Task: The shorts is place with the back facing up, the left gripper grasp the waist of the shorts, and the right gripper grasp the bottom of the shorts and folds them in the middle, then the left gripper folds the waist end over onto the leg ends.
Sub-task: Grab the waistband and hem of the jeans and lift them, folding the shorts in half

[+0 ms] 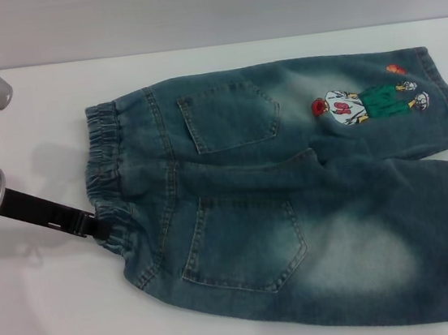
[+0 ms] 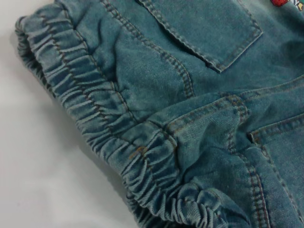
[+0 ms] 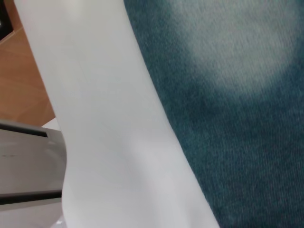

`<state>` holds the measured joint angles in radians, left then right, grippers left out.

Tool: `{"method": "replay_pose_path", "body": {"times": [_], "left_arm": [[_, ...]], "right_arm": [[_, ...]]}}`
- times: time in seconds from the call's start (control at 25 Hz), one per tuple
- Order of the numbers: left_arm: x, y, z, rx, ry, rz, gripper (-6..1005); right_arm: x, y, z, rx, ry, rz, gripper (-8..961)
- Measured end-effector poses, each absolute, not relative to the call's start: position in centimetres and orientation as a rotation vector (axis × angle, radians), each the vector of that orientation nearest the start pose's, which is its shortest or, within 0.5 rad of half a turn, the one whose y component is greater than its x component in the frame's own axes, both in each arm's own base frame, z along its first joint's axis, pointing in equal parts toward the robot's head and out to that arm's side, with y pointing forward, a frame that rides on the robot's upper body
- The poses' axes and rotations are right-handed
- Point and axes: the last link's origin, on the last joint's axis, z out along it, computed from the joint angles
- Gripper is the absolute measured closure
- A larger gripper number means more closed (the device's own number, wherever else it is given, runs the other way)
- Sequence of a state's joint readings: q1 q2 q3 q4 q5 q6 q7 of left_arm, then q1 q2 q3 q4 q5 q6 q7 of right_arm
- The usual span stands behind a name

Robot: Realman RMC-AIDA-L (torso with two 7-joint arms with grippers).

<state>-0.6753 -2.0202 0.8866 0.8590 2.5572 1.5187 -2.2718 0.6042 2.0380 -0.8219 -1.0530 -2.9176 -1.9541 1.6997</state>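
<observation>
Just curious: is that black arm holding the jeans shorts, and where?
The left tool sits at the shorts' gathered waistband, near corner; an actual grip cannot be told.

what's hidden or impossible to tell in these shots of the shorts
- Left end effector: head view, tips buried in the waist gathers, so grip unclear.
- Right end effector: in no view.
- Shorts: near leg's hem cut off by the head view's edge.
- Right wrist view: mostly denim and table.

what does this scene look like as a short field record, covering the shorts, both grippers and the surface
garment: faded blue denim shorts, spread flat, back pockets up
waist: gathered elastic band, toward robot's left
patch: cartoon figure on far leg
left gripper: black claw at the waistband's near part
right gripper: not in view
surface: white table
</observation>
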Motion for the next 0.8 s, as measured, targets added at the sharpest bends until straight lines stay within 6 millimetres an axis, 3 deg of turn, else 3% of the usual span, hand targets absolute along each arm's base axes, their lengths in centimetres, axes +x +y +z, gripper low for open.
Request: {"method": "replay_pose_path", "body": {"times": [0.8], "left_arm": [[-26.77, 36.51, 2.19, -2.562, -1.350, 0.219, 935]], "right_arm": [[29.90, 29.35, 6.18, -2.998, 0.853, -0.844, 340]]}}
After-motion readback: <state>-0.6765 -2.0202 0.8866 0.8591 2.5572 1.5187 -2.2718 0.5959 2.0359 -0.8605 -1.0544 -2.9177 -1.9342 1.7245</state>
